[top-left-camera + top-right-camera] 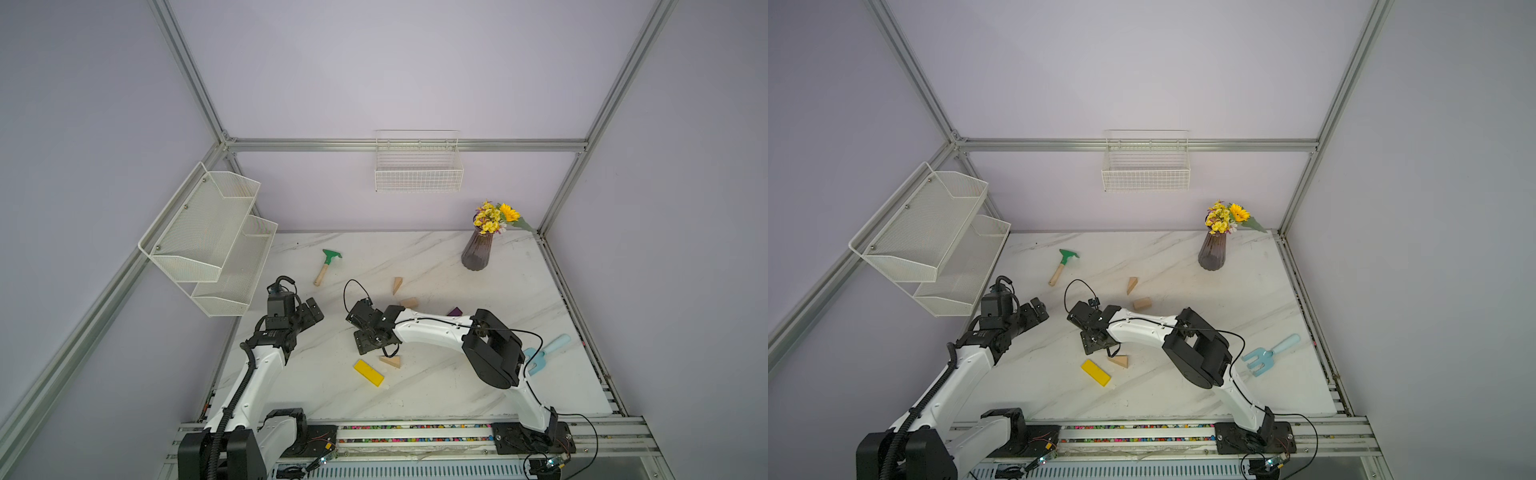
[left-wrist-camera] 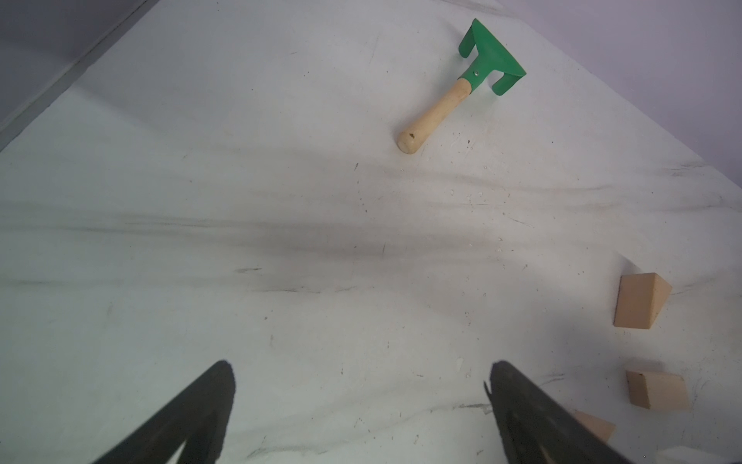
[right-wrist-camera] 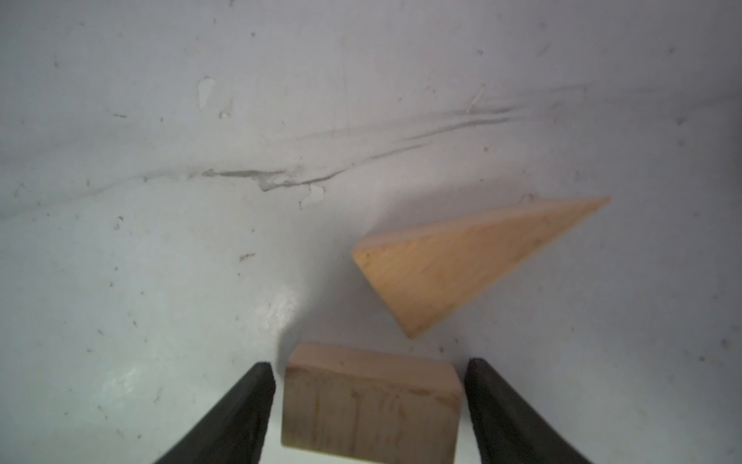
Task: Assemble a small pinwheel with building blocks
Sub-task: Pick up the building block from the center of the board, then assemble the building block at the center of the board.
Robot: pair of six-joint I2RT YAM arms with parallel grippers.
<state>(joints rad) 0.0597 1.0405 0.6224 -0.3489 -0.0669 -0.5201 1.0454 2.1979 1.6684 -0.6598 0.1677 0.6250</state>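
Tabletop point(image 1: 415, 257): purple wedge point(image 1: 455, 311) shows in a top view.

White arm links point(image 1: 432, 330), black joints point(image 1: 494, 353), looping black cables point(image 1: 344, 296), corrugated conduit point(image 1: 240, 386), dark tapered fingers point(image 3: 233, 418).

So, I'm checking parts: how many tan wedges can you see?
3 clearly: the far tan wedge beside the tan block, the near tan wedge beside the yellow bar, the tan wedge under the right gripper. A half-hidden tan piece might be a fourth.
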